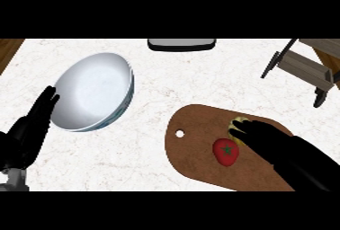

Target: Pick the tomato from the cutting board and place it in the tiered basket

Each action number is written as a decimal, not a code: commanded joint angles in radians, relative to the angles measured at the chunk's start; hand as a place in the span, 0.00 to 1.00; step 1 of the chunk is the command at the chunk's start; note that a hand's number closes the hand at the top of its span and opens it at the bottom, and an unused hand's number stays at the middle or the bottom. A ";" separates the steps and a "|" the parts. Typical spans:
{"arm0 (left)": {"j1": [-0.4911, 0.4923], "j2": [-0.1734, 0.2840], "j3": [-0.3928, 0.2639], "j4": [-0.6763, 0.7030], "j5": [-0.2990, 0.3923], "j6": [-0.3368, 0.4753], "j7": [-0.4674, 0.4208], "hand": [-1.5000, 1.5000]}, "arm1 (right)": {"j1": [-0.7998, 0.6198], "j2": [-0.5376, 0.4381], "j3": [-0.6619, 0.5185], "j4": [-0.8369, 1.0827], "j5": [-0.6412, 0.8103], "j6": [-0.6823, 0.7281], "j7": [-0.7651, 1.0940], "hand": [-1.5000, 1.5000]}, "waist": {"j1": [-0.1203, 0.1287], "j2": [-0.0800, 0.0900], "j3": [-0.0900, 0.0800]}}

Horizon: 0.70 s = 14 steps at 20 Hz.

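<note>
on the near right of the table, the tomato (226,152) lies on the cutting board (199,148), just left of the right hand (266,137), whose fingers look released, grasping nothing. the left hand (33,123) rests open. the tiered basket (306,67) stands far right.

The counter (199,81) was white with faint brown veining. The cutting board (199,155) was reddish brown with a mottled grain and a small white hole. The tomato (226,152) was red with a dark green star-shaped stalk. The bowl (93,92) was white inside, with a blue-green band on its outer wall. Both hands, left (30,128) and right (262,137), were black. The tiered basket (305,67) had a black frame and grey-brown shelves.
</note>
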 commanded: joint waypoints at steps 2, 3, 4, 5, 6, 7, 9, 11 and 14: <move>0.003 -0.045 -0.044 0.041 0.010 -0.047 0.002 0.50 | -0.031 0.050 0.103 -0.137 0.010 0.125 0.285 0.00 | 0.017 0.013 -0.006; 0.005 -0.055 -0.041 0.039 0.000 -0.037 -0.003 0.50 | -0.045 0.064 0.099 -0.161 0.016 0.141 0.341 0.00 | 0.018 0.013 -0.005; -0.032 -0.065 -0.042 0.097 -0.018 -0.038 -0.031 0.50 | -0.088 0.107 0.116 -0.193 -0.005 0.165 0.429 0.00 | 0.015 0.015 -0.006; -0.074 -0.070 -0.054 0.054 -0.012 -0.018 0.055 0.50 | -0.091 0.143 0.125 -0.138 0.038 0.145 0.424 0.00 | 0.018 0.015 -0.005; -0.058 -0.088 -0.048 0.109 -0.025 -0.034 -0.013 0.50 | -0.021 0.131 0.145 -0.178 0.097 0.116 0.411 0.00 | 0.009 0.014 -0.004; -0.019 -0.054 -0.035 0.010 -0.007 -0.045 0.044 0.50 | -0.066 0.215 0.188 -0.093 0.126 0.113 0.431 0.00 | 0.026 0.014 -0.004; -0.035 -0.064 -0.035 0.031 -0.017 -0.050 0.046 0.50 | -0.048 0.215 0.175 -0.123 0.149 0.129 0.472 0.00 | 0.020 0.014 -0.003; -0.024 -0.087 -0.045 0.029 -0.032 -0.046 0.028 0.50 | -0.106 0.268 0.158 -0.014 0.149 0.148 0.458 0.00 | 0.028 0.016 -0.003; 0.027 -0.076 -0.014 0.023 -0.029 -0.074 -0.004 0.50 | -0.020 0.227 0.154 0.039 0.212 0.124 0.367 0.00 | 0.024 0.016 -0.003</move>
